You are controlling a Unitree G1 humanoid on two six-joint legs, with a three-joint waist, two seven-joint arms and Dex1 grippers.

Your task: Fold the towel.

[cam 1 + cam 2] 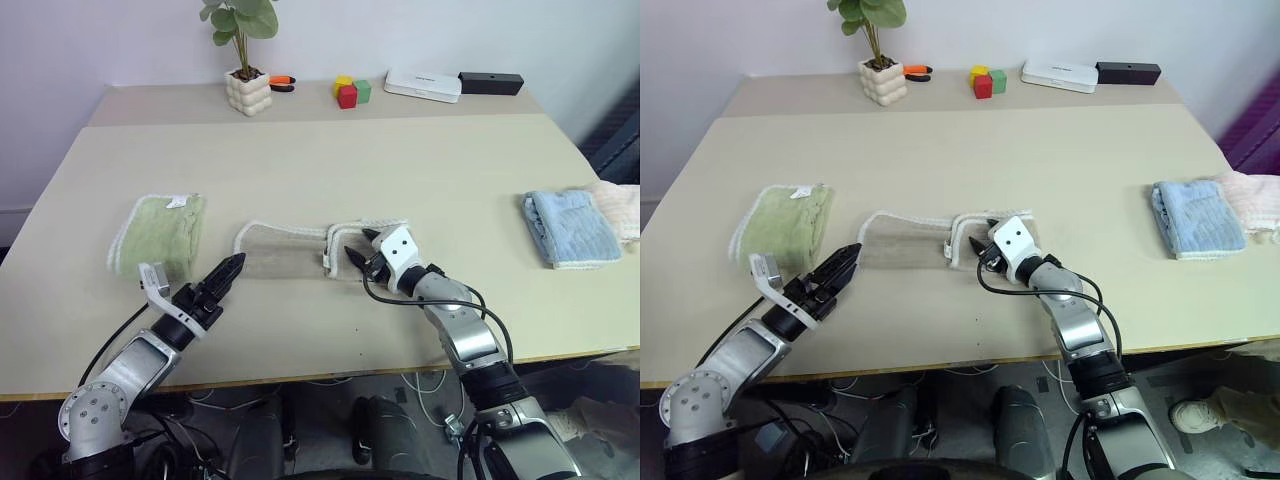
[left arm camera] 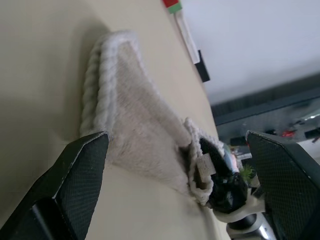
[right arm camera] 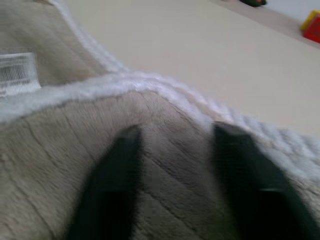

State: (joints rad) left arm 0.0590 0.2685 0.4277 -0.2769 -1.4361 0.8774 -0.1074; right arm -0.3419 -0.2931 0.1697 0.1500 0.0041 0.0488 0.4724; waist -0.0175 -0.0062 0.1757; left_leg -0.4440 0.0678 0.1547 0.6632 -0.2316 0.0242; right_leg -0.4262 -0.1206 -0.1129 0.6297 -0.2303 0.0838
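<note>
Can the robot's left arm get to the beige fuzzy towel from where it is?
Probably yes. The left gripper is open, pointing at the near end of the beige terry towel, with only bare table between.

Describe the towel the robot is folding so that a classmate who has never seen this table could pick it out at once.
On the wide beige table, four towels lie in a row across the middle. The towel is the second from the left, directly between the left gripper and the right gripper. It is tan with whitish corded edging, unlike the green towel to its left and the light blue and pale pink towels far right.
</note>
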